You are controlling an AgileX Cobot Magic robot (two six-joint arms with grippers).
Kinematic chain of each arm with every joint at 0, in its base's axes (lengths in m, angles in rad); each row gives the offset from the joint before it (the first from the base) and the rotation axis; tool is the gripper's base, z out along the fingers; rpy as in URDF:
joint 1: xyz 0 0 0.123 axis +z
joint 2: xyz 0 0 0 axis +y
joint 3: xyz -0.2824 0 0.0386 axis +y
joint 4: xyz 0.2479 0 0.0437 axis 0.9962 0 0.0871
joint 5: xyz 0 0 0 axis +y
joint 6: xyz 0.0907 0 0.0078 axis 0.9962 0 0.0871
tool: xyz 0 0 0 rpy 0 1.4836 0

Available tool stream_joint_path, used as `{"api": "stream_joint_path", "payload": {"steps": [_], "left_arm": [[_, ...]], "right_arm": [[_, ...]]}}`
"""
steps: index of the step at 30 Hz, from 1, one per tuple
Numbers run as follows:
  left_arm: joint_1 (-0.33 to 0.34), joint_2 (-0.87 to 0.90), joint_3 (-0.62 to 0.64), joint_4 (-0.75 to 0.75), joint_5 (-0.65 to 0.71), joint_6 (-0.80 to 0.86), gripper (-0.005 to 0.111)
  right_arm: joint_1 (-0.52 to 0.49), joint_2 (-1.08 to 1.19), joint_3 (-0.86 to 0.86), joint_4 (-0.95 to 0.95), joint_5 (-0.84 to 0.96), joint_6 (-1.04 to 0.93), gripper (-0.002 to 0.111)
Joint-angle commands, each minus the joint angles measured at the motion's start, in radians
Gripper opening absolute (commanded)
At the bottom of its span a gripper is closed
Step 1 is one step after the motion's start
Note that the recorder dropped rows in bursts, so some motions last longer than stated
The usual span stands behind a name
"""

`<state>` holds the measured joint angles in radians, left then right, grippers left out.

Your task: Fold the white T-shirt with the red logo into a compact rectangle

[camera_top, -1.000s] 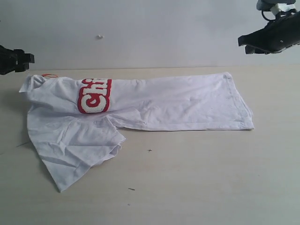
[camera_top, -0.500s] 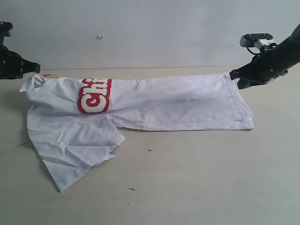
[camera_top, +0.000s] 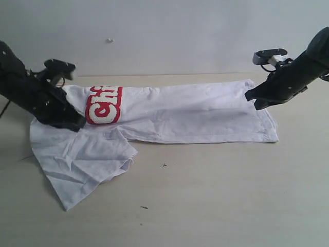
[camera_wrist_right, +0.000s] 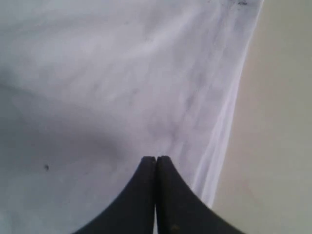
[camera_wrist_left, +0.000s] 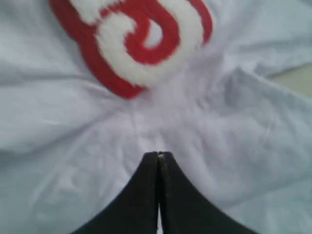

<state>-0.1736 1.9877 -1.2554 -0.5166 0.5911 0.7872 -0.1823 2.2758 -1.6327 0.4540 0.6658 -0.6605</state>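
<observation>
White T-shirt [camera_top: 195,116] spans left hand [camera_top: 77,125] to right hand [camera_top: 251,99].

White tee [camera_top: 195,116] lay flat, wrinkled, folded lengthwise into a long band. One sleeve splayed out below L gripper [camera_top: 78,125]. Cloth puckered toward that gripper's closed tips. Red logo [camera_top: 104,105] sat just beside L gripper; fuzzy white letters on red, only "Chi" showing. Hem end lay under R gripper [camera_top: 250,98], tips just inside hem edge.

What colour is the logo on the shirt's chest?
The logo has white letters on a thick red outline, clearest in the left wrist view.
</observation>
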Motion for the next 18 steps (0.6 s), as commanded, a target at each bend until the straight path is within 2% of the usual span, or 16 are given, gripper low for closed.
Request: {"api": "stream_joint_path", "payload": {"steps": [1, 8, 13, 18], "left_arm": [[-0.043, 0.038, 0.069, 0.06, 0.012, -0.015, 0.0], [-0.047, 0.063, 0.112, 0.196, 0.086, -0.102, 0.0], [-0.047, 0.059, 0.112, 0.327, 0.258, -0.159, 0.0], [-0.047, 0.057, 0.112, 0.329, 0.354, -0.138, 0.0]], "right_arm": [[0.043, -0.004, 0.022, -0.084, -0.041, 0.046, 0.0], [0.048, -0.004, 0.022, -0.119, -0.022, 0.108, 0.0], [0.046, -0.006, 0.075, -0.297, -0.056, 0.252, 0.0], [0.046, -0.006, 0.156, -0.318, -0.1, 0.287, 0.0]]}}
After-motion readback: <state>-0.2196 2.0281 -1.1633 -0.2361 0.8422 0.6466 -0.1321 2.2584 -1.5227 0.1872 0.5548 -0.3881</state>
